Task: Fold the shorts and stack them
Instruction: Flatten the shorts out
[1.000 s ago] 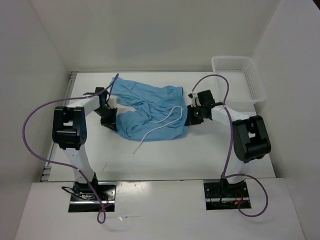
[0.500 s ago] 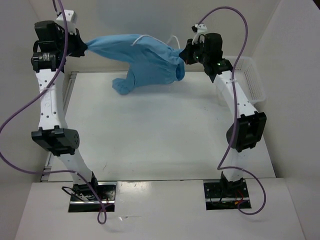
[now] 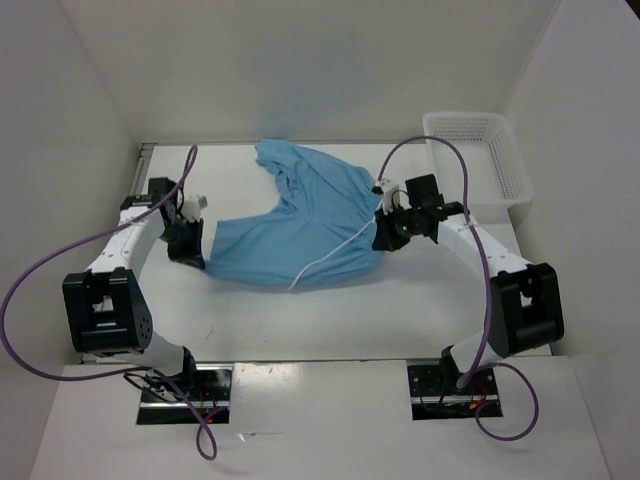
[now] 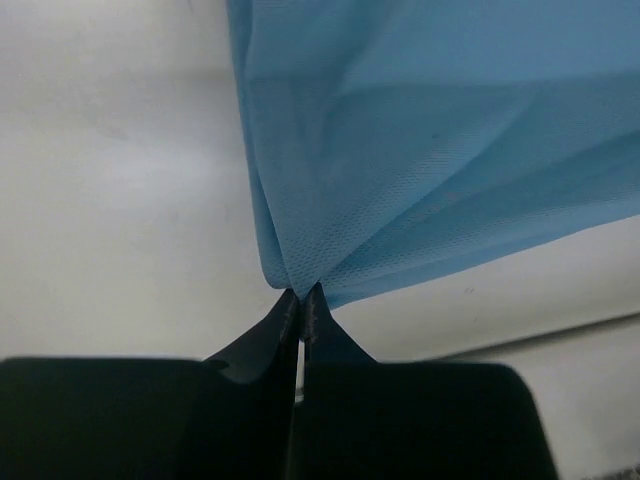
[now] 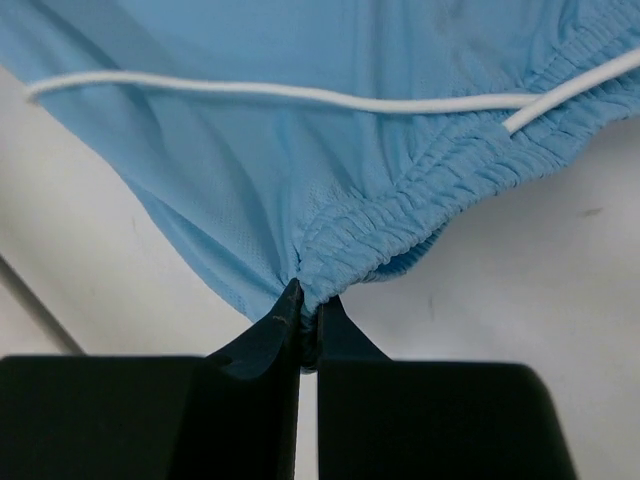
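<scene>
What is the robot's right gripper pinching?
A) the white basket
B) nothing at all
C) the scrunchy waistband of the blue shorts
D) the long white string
C: in the right wrist view, the right gripper is shut on the gathered waistband of the light blue fabric shorts, while the thin white drawstring lies across the fabric farther up, clear of the gripper.
</scene>
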